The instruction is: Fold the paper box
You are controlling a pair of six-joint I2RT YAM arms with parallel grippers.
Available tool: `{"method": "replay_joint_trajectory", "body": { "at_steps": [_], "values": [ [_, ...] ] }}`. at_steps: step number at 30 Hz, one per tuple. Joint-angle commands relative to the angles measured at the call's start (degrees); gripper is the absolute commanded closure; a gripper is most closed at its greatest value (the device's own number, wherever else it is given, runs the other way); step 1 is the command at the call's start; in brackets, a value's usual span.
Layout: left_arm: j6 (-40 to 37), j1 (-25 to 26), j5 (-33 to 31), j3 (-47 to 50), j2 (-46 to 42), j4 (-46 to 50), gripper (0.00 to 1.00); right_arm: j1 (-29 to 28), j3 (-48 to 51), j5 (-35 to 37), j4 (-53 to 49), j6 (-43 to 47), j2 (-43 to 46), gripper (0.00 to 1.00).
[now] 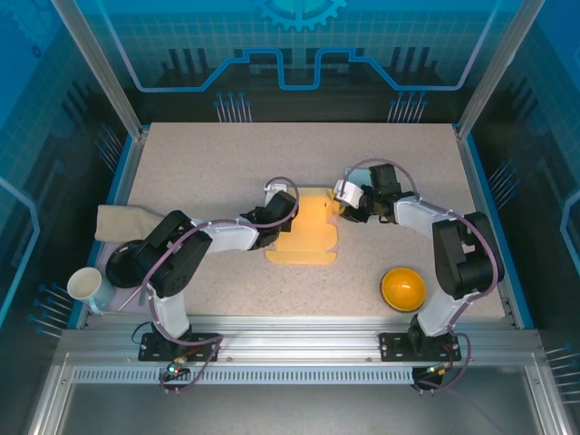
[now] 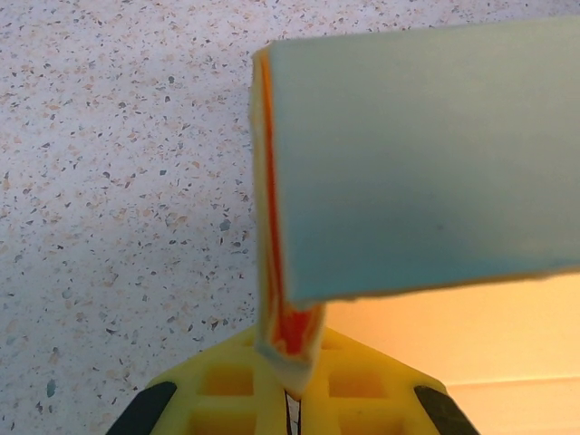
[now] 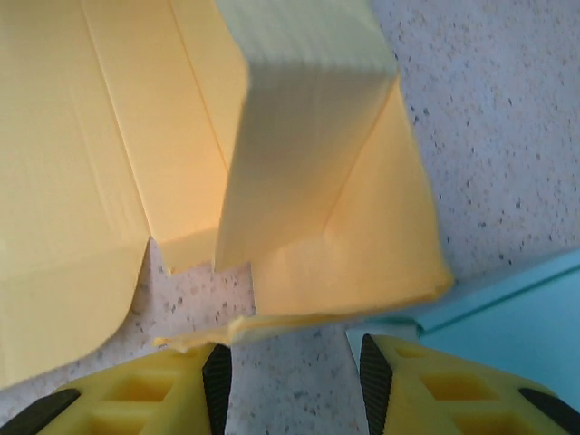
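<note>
**Paper box blank lying between the two sets of jaws, one flap raised.**

The speckled tabletop (image 1: 181,163) carries the yellow paper box (image 1: 308,237), mostly flat, between the left jaws and the right jaws. One side flap (image 2: 417,163) stands up out of the left jaws, which are clamped together on its thin edge. A folded corner flap (image 3: 299,145) rises just ahead of the right jaws. These stand apart with the sheet's edge just ahead of their gap, and no grip can be seen. The blank is judged light, thin and springy: stiff across its panels, weak along the scored creases, easily dented. It is best taken by a flap's free edge near a crease and pinched lightly, with the neighbouring panel held flat.
</note>
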State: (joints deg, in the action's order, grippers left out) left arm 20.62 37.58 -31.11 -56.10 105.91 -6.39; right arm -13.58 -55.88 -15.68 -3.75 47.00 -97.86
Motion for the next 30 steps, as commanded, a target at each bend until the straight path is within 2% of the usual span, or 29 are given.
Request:
{"method": "replay_joint_trajectory", "body": {
  "at_steps": [1, 5, 12, 18, 25, 30],
  "values": [
    [-1.4, -0.4, 5.2, 2.5, 1.4, 6.6, 1.0, -1.4, -2.0, -4.3, 1.8, -0.3, -0.8, 0.56],
    [-1.4, -0.4, 5.2, 2.3, 1.5, 6.7, 1.0, -2.6, -2.4, -5.8, 1.2, -0.1, -0.7, 0.57],
    [-1.5, -0.3, 5.4, 2.0, 1.7, 6.5, 1.0, -4.2, -3.7, -3.3, 1.9, -2.5, -1.4, 0.57],
    [-0.9, -0.3, 5.5, 2.0, 1.8, 6.5, 1.0, -5.5, -5.1, 5.6, 5.2, -11.9, -2.7, 0.56],
    [1.4, -0.1, 4.2, -0.2, 2.7, 10.2, 1.0, -6.4, -4.7, 10.4, 8.5, -21.2, -4.4, 0.56],
    [2.5, -0.1, 4.0, -1.4, 3.5, 11.6, 1.0, -10.3, -5.8, 21.1, 9.2, -22.5, -6.4, 0.56]
  ]
}}
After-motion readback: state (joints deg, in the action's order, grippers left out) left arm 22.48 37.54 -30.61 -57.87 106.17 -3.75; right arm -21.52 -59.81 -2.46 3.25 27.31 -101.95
